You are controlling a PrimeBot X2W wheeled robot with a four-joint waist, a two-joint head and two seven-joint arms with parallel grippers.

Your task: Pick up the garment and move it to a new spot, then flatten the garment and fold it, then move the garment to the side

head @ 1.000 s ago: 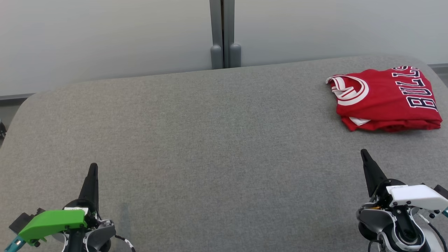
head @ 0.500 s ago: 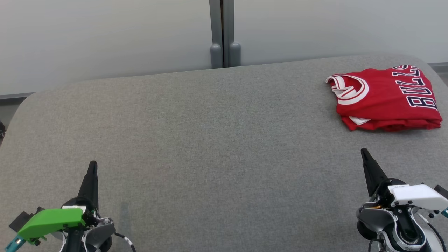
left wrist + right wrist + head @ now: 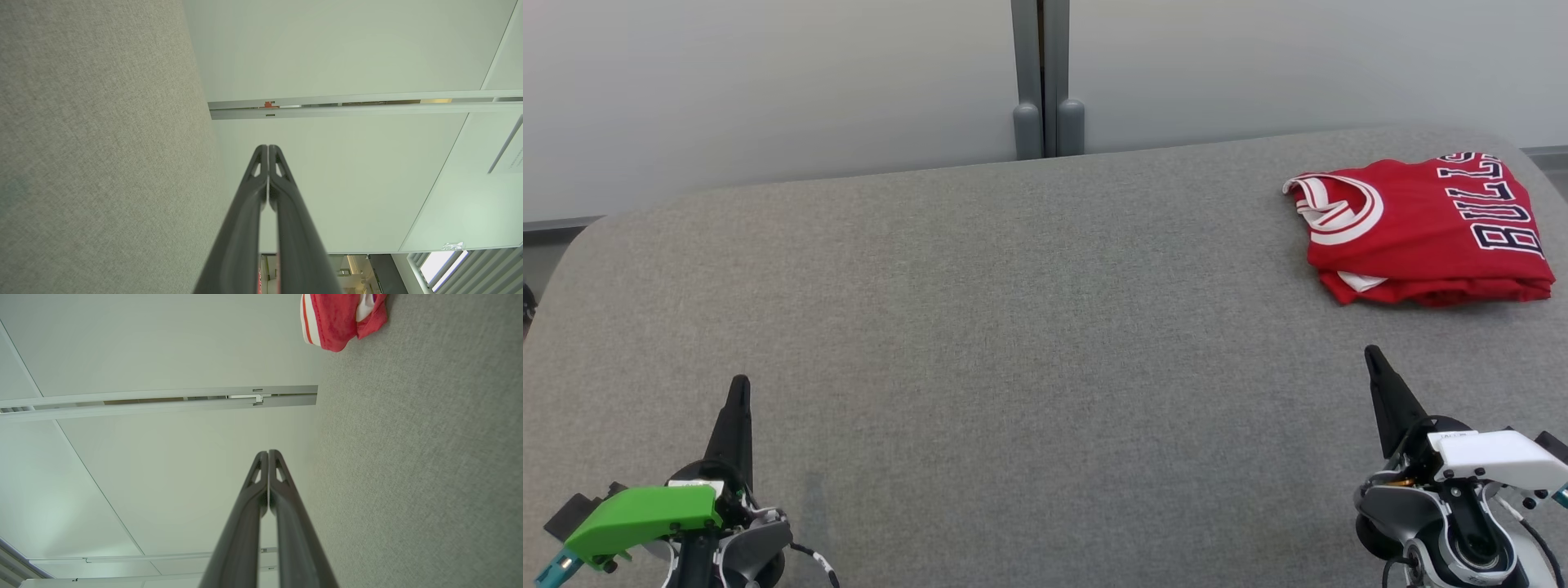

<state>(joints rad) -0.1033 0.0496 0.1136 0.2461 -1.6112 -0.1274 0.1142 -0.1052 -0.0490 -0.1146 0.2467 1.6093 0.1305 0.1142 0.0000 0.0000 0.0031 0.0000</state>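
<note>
A red garment [image 3: 1425, 233] with white trim and dark lettering lies folded at the far right of the grey table [image 3: 1013, 327]. A corner of the garment [image 3: 341, 318] also shows at the top of the right wrist view. My right gripper [image 3: 1372, 356] is shut, at the lower right, a short way in front of the garment and not touching it; its fingertips [image 3: 267, 454] meet with nothing between them. My left gripper [image 3: 740, 385] rests at the lower left, far from the garment, shut and empty, its fingertips [image 3: 268, 149] pressed together.
A pale wall with a grey vertical post [image 3: 1043, 82] stands behind the table's far edge. The table's corners are rounded, and the garment lies close to the right edge.
The left gripper has shifted very slightly; the garment and the right gripper have stayed put.
</note>
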